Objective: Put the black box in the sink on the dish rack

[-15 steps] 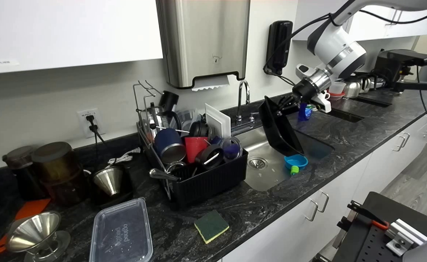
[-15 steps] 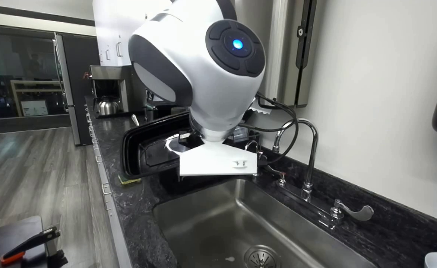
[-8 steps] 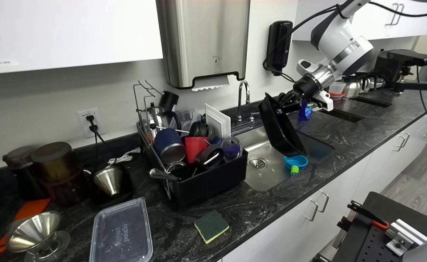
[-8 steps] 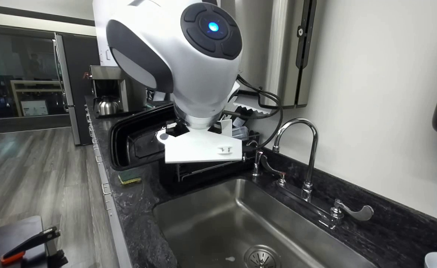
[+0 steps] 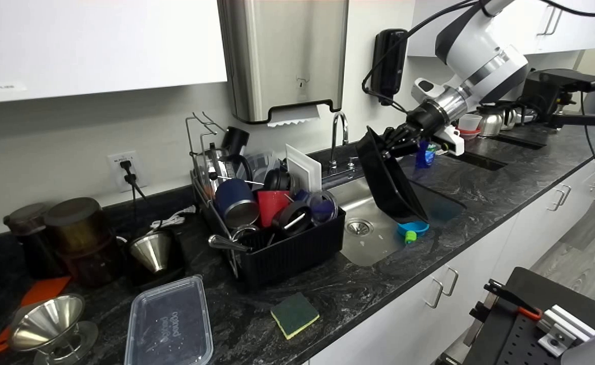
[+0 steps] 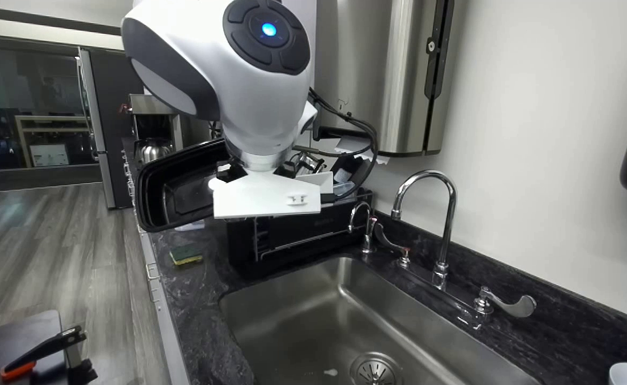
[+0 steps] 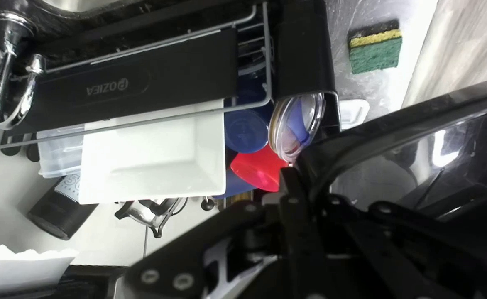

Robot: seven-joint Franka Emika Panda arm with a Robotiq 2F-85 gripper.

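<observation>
The black box [image 5: 389, 177] is a deep rectangular tub, held tilted in the air; in an exterior view it appears in front of the sink [image 5: 371, 253]. It also shows at the left of the arm in an exterior view [image 6: 182, 190] and at the right of the wrist view [image 7: 392, 126]. My gripper [image 7: 303, 182] is shut on the box's rim; it also shows in an exterior view [image 5: 387, 147]. The black dish rack [image 5: 292, 256] stands beside the sink, packed with dishes. It also shows in an exterior view [image 6: 297, 232] and in the wrist view [image 7: 160, 74].
White plates [image 5: 302, 170], a red cup [image 5: 273, 205] and a blue mug [image 5: 236, 203] fill the rack. A faucet [image 6: 444, 230] rises behind the sink. A blue bowl [image 5: 414, 228] is in an exterior view. A sponge [image 5: 295, 314] and clear container [image 5: 170, 322] lie on the counter.
The arm and held box have moved left and slightly up in an exterior view, uncovering more of the rack. The box is slightly higher in an exterior view and stays gripped.
</observation>
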